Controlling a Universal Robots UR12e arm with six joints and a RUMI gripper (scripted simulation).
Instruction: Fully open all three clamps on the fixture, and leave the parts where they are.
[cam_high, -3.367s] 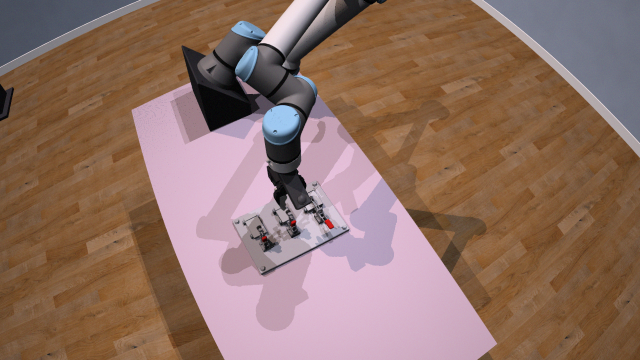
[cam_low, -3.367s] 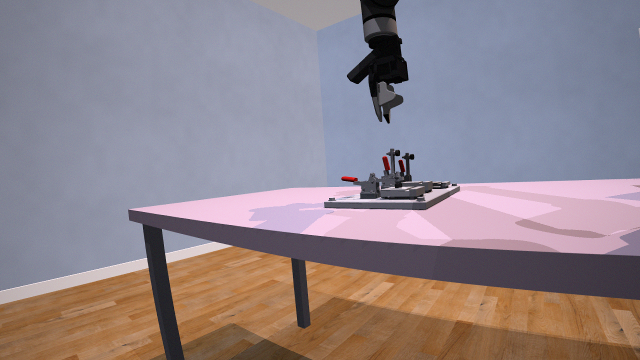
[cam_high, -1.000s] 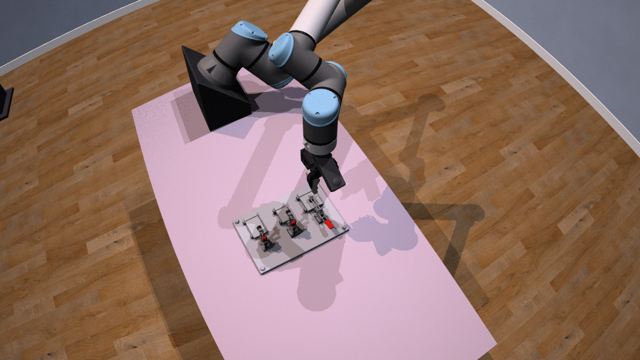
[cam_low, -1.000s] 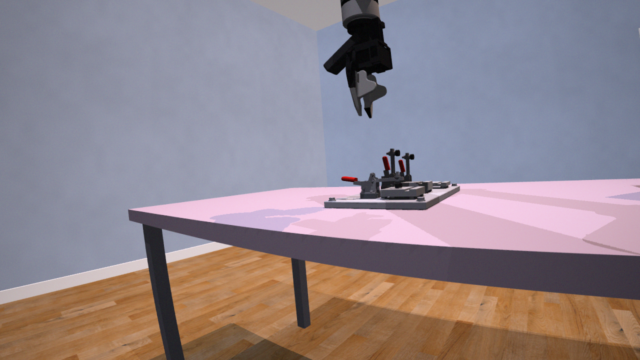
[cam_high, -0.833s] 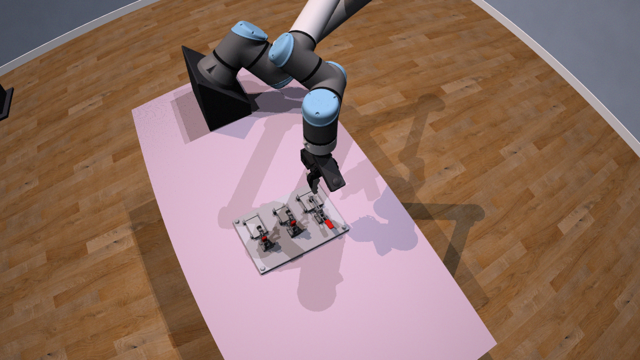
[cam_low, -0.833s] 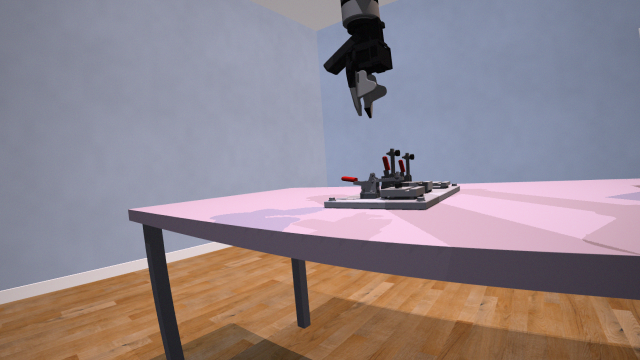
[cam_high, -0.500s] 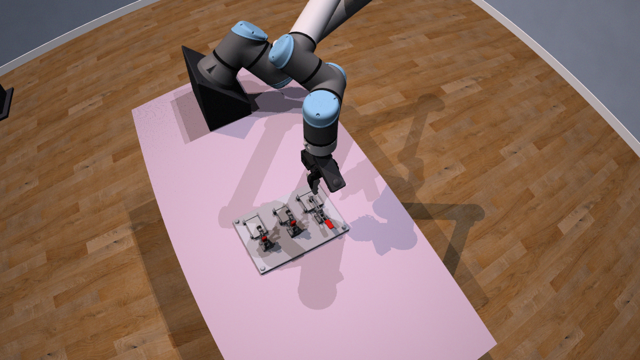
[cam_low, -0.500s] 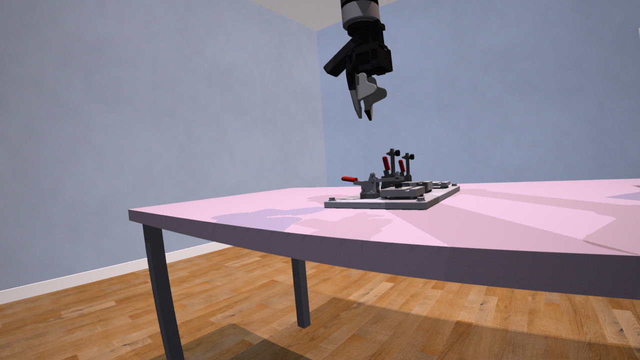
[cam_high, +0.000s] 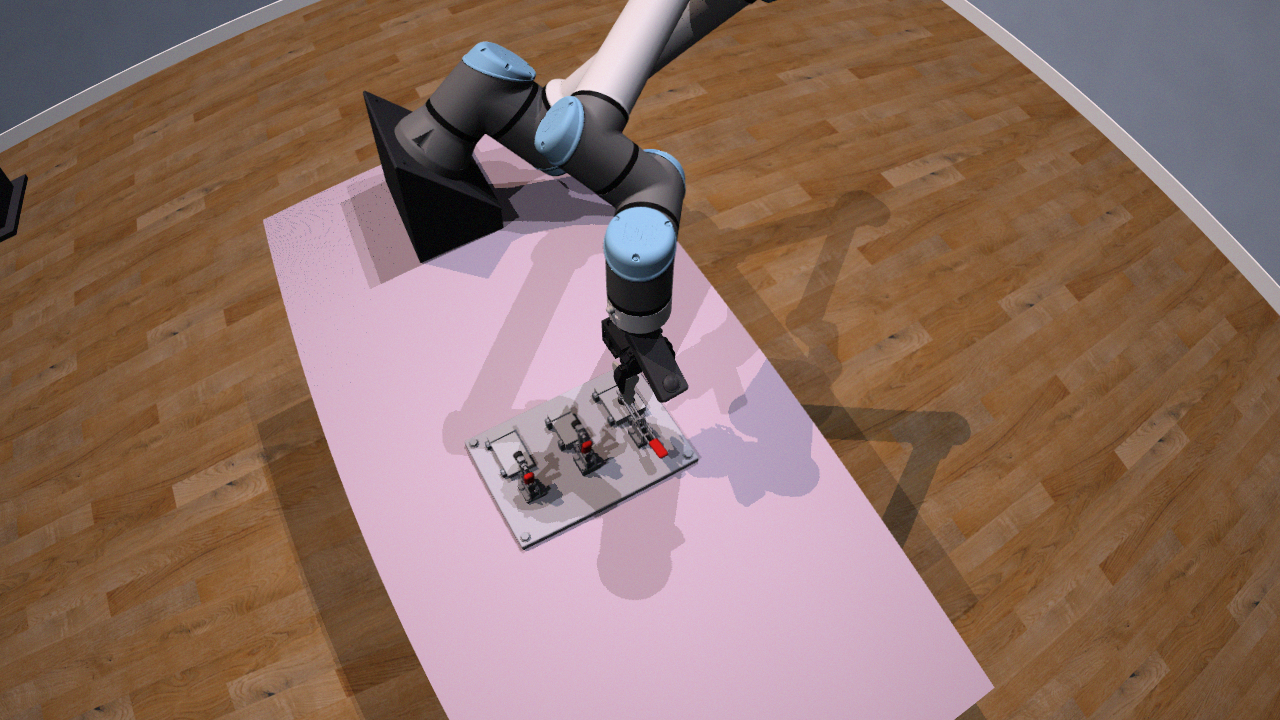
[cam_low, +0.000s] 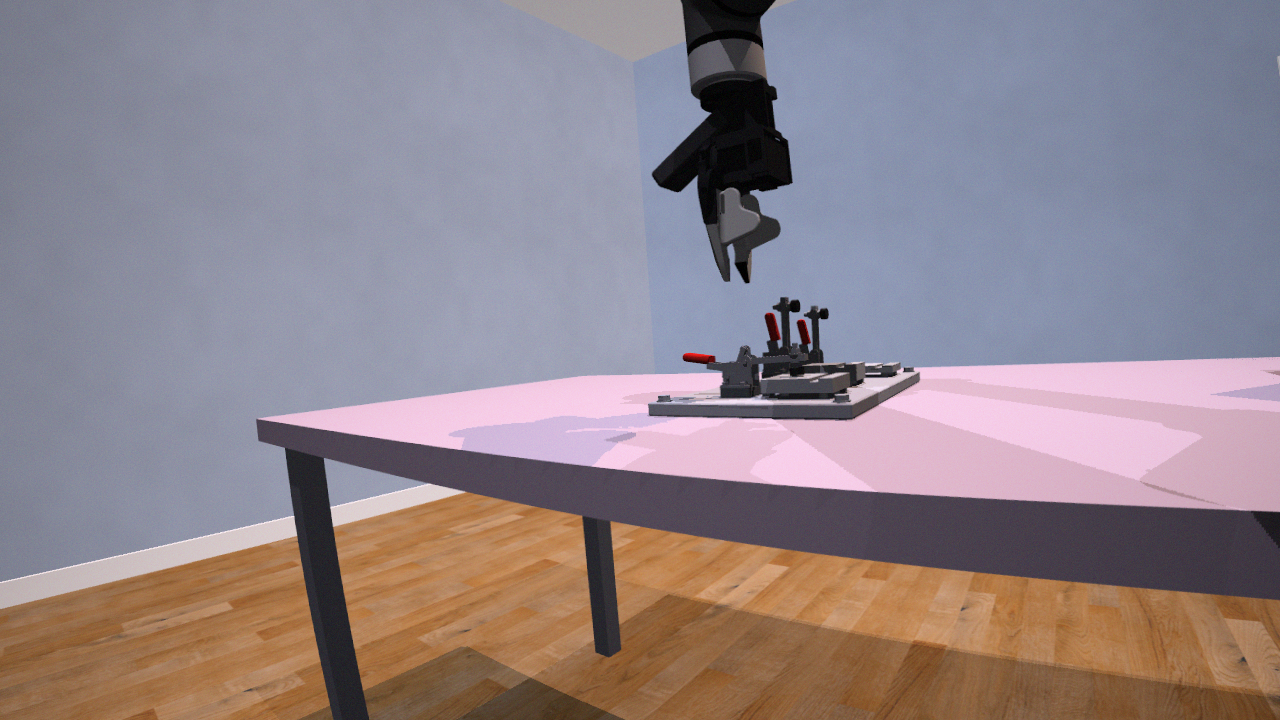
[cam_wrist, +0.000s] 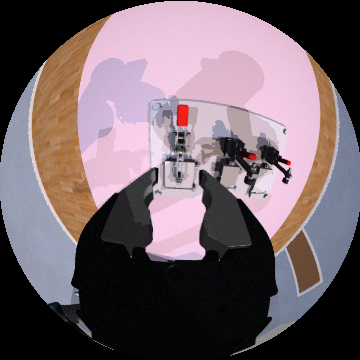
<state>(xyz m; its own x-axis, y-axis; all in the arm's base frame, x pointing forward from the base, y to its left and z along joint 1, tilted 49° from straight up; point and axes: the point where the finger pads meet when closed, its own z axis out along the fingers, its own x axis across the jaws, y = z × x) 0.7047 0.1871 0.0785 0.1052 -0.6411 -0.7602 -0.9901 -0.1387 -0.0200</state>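
The fixture plate (cam_high: 554, 514) (cam_low: 751, 411) carries three red-handled clamps. The clamp nearest my gripper (cam_high: 639, 433) (cam_low: 739, 371) (cam_wrist: 178, 170) has its handle laid out flat and its arm lying low over its part (cam_high: 615, 404) (cam_low: 801, 385). The middle clamp (cam_high: 588, 458) (cam_wrist: 231, 147) and the far clamp (cam_high: 531, 489) (cam_wrist: 270, 152) have arms and handles raised, clear of the middle part (cam_high: 565, 429) and the far part (cam_high: 511, 450). My gripper (cam_high: 629, 398) (cam_low: 736, 280) (cam_wrist: 178, 170) is partly open and empty, well above the near clamp and touching nothing.
The plate lies on the pink table (cam_high: 716, 582) (cam_low: 554, 447). Bolt heads stand at the plate's corners. The raised arms of the middle and far clamps stand tall beside the near clamp. The black robot base (cam_high: 447, 205) is at the table's back end.
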